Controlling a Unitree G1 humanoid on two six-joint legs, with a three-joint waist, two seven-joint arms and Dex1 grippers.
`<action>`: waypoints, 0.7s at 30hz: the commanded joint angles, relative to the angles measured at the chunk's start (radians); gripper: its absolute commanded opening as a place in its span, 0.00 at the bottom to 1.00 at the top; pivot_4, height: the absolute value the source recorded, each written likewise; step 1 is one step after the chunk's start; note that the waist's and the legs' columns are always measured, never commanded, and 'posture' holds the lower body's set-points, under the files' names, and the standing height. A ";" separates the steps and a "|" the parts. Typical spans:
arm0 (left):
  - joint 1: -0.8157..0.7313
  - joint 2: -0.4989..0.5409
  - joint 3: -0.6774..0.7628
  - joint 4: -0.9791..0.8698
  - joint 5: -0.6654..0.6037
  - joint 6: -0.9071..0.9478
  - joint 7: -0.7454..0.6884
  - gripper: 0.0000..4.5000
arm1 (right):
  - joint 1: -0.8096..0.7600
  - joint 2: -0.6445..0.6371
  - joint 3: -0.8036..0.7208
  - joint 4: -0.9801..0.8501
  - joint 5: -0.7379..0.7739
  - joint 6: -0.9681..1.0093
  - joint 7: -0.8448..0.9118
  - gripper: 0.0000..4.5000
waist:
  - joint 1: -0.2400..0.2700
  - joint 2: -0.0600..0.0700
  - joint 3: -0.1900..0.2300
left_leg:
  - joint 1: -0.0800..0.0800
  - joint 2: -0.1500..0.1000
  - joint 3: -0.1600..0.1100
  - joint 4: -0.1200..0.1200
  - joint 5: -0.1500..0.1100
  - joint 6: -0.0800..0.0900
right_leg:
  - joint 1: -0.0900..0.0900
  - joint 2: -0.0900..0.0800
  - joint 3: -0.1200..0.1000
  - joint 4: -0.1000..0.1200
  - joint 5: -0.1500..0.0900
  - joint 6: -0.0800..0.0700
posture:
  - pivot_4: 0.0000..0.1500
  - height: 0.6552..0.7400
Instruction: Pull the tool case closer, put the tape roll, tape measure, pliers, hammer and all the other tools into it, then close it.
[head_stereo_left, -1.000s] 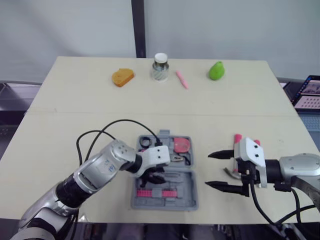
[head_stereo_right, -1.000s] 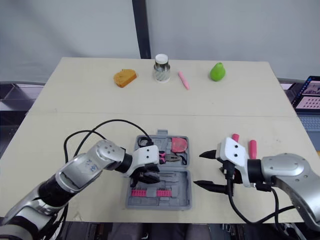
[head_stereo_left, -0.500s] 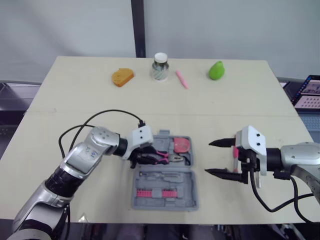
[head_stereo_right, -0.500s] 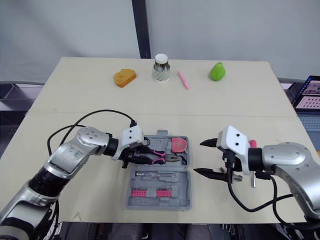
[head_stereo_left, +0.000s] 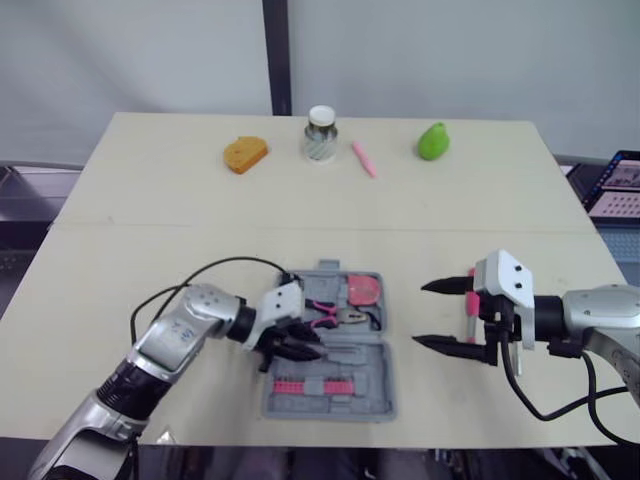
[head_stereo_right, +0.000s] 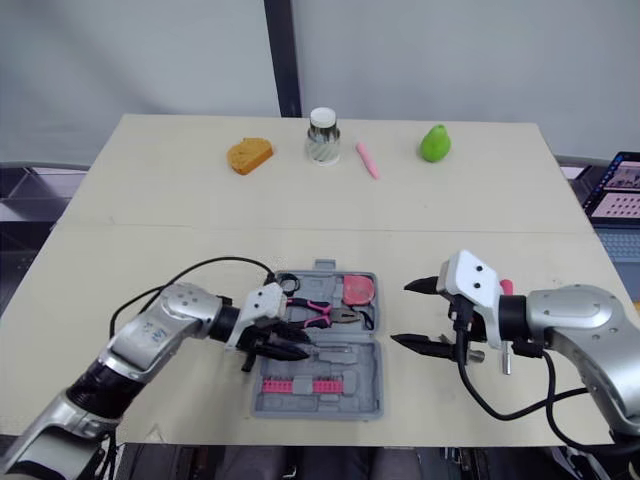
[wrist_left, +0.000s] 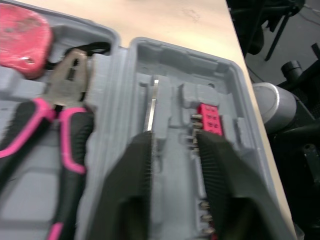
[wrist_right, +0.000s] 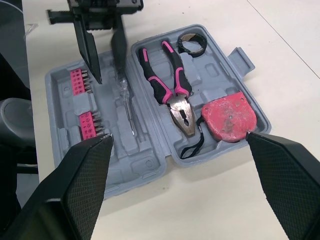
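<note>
The grey tool case (head_stereo_left: 375, 372) lies open on the table's near middle. In its far half lie the black tape roll (head_stereo_left: 291, 283), the pink-handled pliers (head_stereo_left: 325, 313) and the red tape measure (head_stereo_left: 364, 289). Its near half holds pink bits (wrist_right: 82, 102). My left gripper (head_stereo_left: 300, 348) hovers open over the near half, with nothing between its fingers (wrist_left: 137, 170). My right gripper (head_stereo_left: 421, 314) stands open just right of the case. A pink-handled tool (head_stereo_left: 470, 303) lies on the table behind it, mostly hidden.
Along the table's far edge sit an orange wedge (head_stereo_left: 245, 154), a glass jar (head_stereo_left: 320, 133), a pink marker (head_stereo_left: 363, 158) and a green pear (head_stereo_left: 432, 141). A laptop (head_stereo_left: 620, 185) shows off the right edge. Bare tabletop surrounds the case.
My left gripper has come back from the pliers' handles at the case's left side to above the near half. The pliers stay in the case. The right gripper has barely shifted.
</note>
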 joint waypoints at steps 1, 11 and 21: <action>-0.005 -0.015 0.033 -0.008 -0.018 -0.005 -0.001 0.01 | 0.002 -0.001 -0.040 -0.022 0.014 -0.003 -0.004 1.00 | -0.001 0.000 0.000 | 0.000 0.000 0.000 0.000 0.000 0.000 | 0.000 0.000 0.000 0.000 0.000 0.000 | 1.00 1.00; 0.029 0.029 0.339 -0.030 -0.169 0.149 0.086 0.01 | 0.163 0.028 -0.212 -0.002 0.051 0.025 -0.033 1.00 | -0.002 0.000 0.000 | 0.000 0.000 -0.001 0.000 0.000 0.000 | 0.000 0.000 0.000 0.000 0.000 0.000 | 1.00 1.00; 0.165 0.181 0.585 0.044 -0.208 0.138 0.091 0.99 | 0.243 0.055 -0.342 0.054 0.087 0.057 -0.027 1.00 | -0.008 0.000 0.000 | 0.001 0.000 0.000 -0.002 -0.001 -0.001 | 0.000 0.000 0.000 0.000 0.000 0.000 | 1.00 1.00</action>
